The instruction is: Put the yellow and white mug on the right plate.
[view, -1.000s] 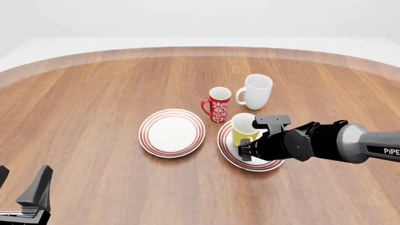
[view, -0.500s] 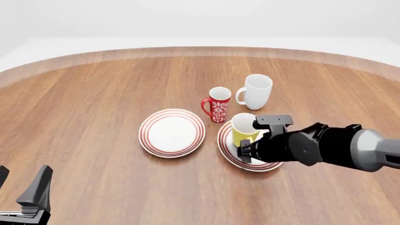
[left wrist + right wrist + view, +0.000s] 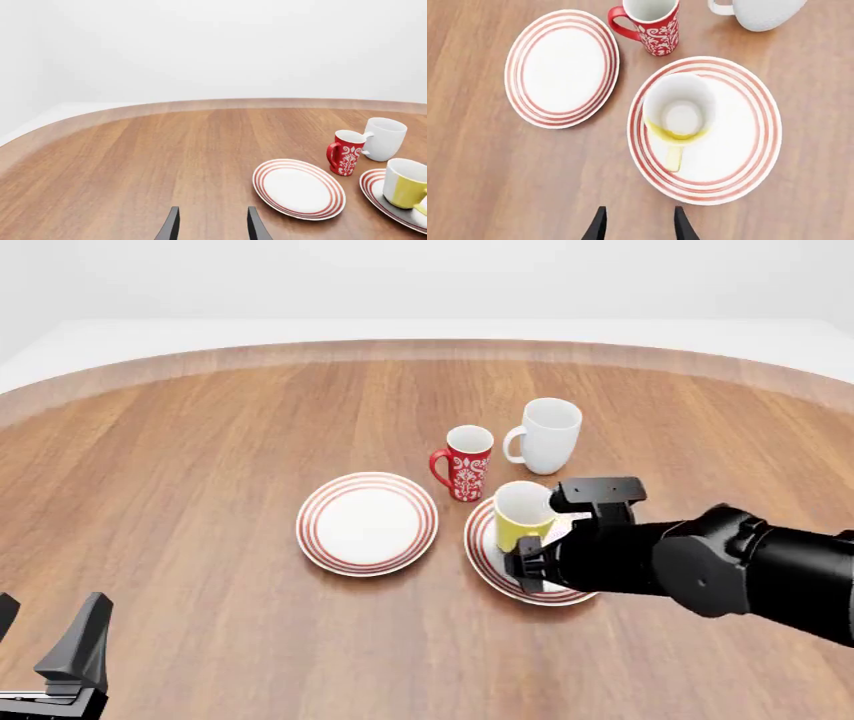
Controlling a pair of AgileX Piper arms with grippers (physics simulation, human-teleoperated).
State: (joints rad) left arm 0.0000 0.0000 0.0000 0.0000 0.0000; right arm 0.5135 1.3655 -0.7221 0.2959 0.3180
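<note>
**A:** Start at the right tool (image 3: 639, 227). What was it doing?

**B:** Its two fingers stood apart with nothing between them, released. It hung above the near rim of the right plate (image 3: 764, 120), looking almost straight down.

**A:** And the yellow and white mug (image 3: 679, 111)?

**B:** Standing upright on that plate, set toward the side facing the other plate. It lay forward of the tool, and its handle pointed back toward the fingers. In the front view the mug (image 3: 522, 517) sat just ahead of the right arm, with the plate (image 3: 483, 550) under it.

**A:** So what did the coming move hinge on?

**B:** I judged the placing done. The handle lay roughly in line with the tool, so a straight pull up and back should clear it; a sideways swing could clip the handle.

**A:** Neighbours?

**B:** The red-and-white patterned mug (image 3: 465, 462) stood just beyond the plate's rim, the white mug (image 3: 546, 436) farther off, the left plate (image 3: 367, 523) alongside.

**A:** The left tool (image 3: 212, 229)?

**B:** Also spread and empty, well apart over bare surface (image 3: 200, 440).
</note>
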